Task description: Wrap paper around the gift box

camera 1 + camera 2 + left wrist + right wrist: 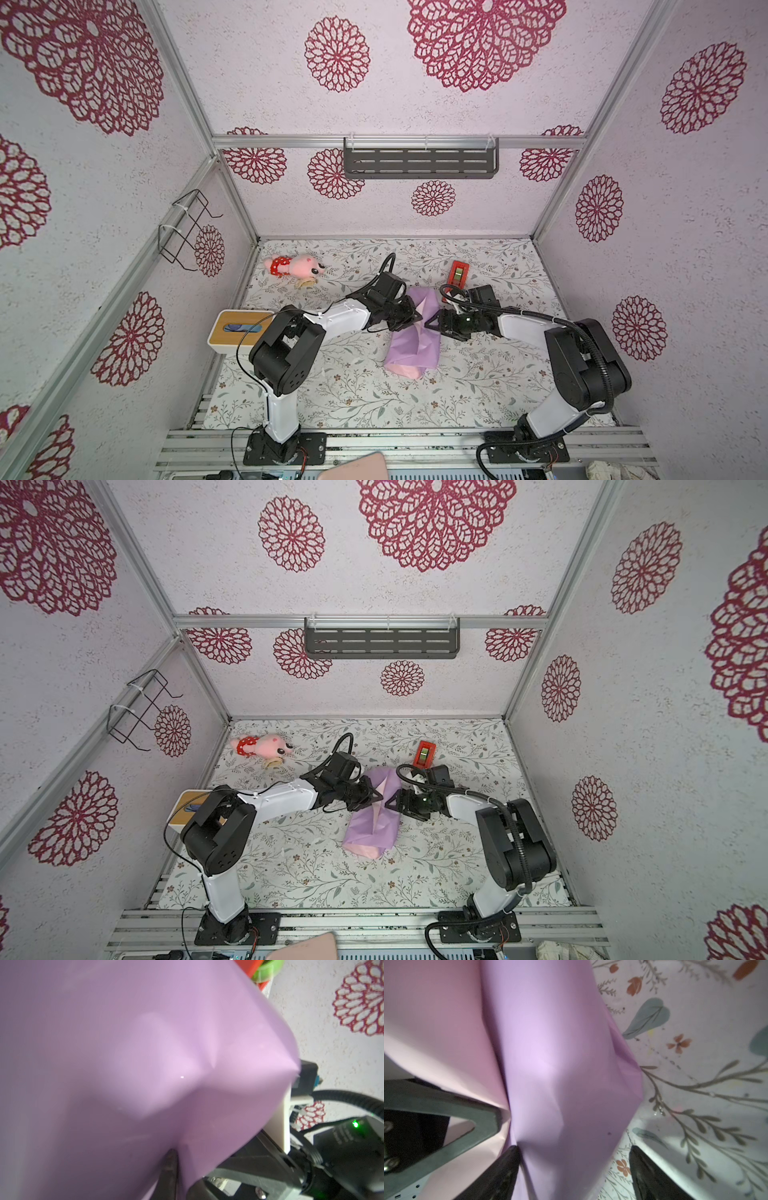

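In both top views the paper (413, 336) (372, 825) lies as a lilac bundle, pink at its lower end, mid-frame on the floral table (353, 395). The gift box is hidden from view. The left gripper (417, 319) and the right gripper (430, 324) meet at the bundle's upper half.

In the left wrist view, lilac paper fills most of the frame, and one finger (170, 1167) touches it at the bottom. I cannot tell if that gripper is clenched.

In the right wrist view, the right gripper is released. Its fingers (506, 1169) are spread wide, one against the lilac fold.

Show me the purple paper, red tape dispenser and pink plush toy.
purple paper (411, 345): in a top view, its lilac middle.
red tape dispenser (459, 275): in a top view, its middle.
pink plush toy (301, 266): in a top view, its pink body.
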Controlling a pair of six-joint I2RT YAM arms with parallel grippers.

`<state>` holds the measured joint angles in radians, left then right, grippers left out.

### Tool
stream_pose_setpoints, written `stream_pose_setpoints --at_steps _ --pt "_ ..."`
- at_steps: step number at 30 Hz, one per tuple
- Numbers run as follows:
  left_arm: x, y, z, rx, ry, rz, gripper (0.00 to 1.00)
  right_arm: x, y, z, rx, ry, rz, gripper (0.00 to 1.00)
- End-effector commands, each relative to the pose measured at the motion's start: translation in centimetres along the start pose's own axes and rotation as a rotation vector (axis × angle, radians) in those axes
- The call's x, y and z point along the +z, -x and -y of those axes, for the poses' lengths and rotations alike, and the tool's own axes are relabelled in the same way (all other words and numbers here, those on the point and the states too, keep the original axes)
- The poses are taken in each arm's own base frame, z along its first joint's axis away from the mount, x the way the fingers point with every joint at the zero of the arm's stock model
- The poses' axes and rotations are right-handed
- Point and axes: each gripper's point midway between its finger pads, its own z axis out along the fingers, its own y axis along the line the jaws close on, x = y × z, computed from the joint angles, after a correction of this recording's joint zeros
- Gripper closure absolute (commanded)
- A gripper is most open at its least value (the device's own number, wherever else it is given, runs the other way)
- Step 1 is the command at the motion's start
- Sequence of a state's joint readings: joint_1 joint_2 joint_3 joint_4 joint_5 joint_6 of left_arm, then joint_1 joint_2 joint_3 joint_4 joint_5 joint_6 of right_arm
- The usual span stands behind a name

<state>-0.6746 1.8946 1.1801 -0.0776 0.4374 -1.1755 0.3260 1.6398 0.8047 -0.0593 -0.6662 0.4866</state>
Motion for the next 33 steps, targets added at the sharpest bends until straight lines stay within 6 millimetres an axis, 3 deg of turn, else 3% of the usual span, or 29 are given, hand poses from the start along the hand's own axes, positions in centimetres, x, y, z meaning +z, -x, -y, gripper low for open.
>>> stream_pose_setpoints --at_steps 1,9,16,24,26,33 --pt "1.3 -1.3 -3.4 -0.024 0.079 -0.023 0.79 0.7 -2.8 3.5 0.046 -0.151 -0.09 0.17" --pt "1.3 -2.0 -4.9 -0.03 0.107 -0.032 0.68 0.3 -2.3 3.0 0.036 -0.152 -0.077 0.17" --pt "1.1 -2.1 -5.3 -0.027 0.118 -0.031 0.54 -1.4 -1.0 1.6 0.016 -0.143 -0.032 0.16" --pt "1.1 -2.2 -5.2 -0.025 0.115 -0.035 0.44 -6.5 0.5 2.5 0.038 -0.214 0.11 0.13" --pt "1.0 -2.2 -5.0 -0.018 0.11 -0.035 0.42 -7.2 1.0 1.5 0.04 -0.173 0.167 0.13" --pt "0.6 -1.7 -4.4 -0.002 0.105 -0.025 0.37 -4.2 1.4 -2.4 0.016 -0.029 0.149 0.1"
